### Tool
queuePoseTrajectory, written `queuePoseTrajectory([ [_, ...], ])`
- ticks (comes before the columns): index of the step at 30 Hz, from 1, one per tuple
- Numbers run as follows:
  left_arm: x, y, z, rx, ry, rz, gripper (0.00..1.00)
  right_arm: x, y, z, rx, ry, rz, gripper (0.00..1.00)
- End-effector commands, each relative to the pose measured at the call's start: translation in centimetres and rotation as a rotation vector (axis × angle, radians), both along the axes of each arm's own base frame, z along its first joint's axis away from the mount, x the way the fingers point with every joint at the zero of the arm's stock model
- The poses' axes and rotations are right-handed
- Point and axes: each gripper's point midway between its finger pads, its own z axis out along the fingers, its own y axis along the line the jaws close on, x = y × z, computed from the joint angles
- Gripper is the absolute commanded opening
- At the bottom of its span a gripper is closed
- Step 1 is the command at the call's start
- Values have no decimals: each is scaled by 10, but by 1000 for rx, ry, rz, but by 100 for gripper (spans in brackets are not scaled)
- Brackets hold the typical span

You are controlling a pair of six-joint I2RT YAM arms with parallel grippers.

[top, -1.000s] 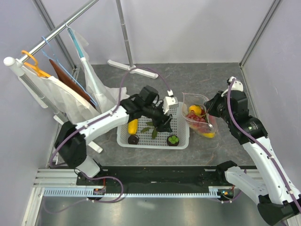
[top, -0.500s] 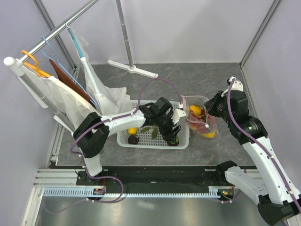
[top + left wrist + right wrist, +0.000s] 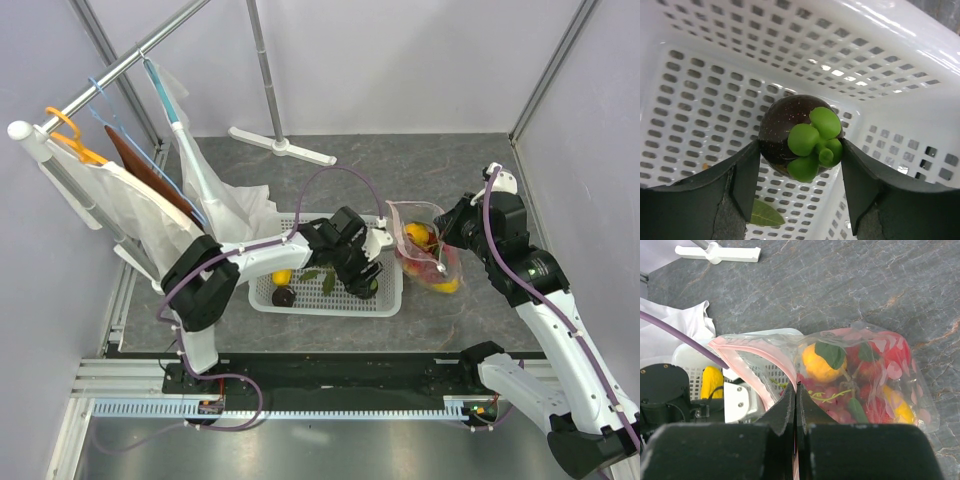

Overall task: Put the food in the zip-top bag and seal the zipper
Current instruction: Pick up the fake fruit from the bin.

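In the left wrist view a dark mangosteen [image 3: 785, 135] with a green cap sits between my left gripper [image 3: 801, 150] fingers, which touch it on both sides, in the near right corner of the white mesh basket [image 3: 890, 50]. From above, the left gripper [image 3: 363, 284] partly hides that fruit. A yellow mango [image 3: 283, 273] and another mangosteen [image 3: 284, 296] lie at the basket's left. My right gripper [image 3: 796, 390] is shut on the pink zipper [image 3: 755, 347], holding the zip-top bag [image 3: 428, 275] open beside the basket. Inside are an orange [image 3: 817, 365], grapes [image 3: 832, 400] and red and yellow fruit.
Loose green leaves [image 3: 318, 275] lie in the basket [image 3: 300, 305], one under my left fingers [image 3: 762, 215]. A clothes rack with hanging garments [image 3: 130, 190] fills the left side. A white stand foot [image 3: 280, 145] sits at the back. Grey walls enclose the table.
My left arm came down into the basket's near right corner, and its jaws came in against the mangosteen. The right arm and bag stayed put.
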Motion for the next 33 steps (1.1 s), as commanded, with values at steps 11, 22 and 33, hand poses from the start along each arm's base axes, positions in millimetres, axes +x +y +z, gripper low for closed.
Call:
queuePoseTrajectory([
  [11, 16, 3, 53, -184, -26, -46, 50, 1, -3, 17, 5, -55, -10, 0],
  [22, 1, 36, 219, -404, -199, -80, 51, 2, 0, 12, 22, -47, -8, 0],
  [33, 31, -64, 284, -517, -253, -65, 52, 4, 0, 19, 29, -61, -12, 0],
])
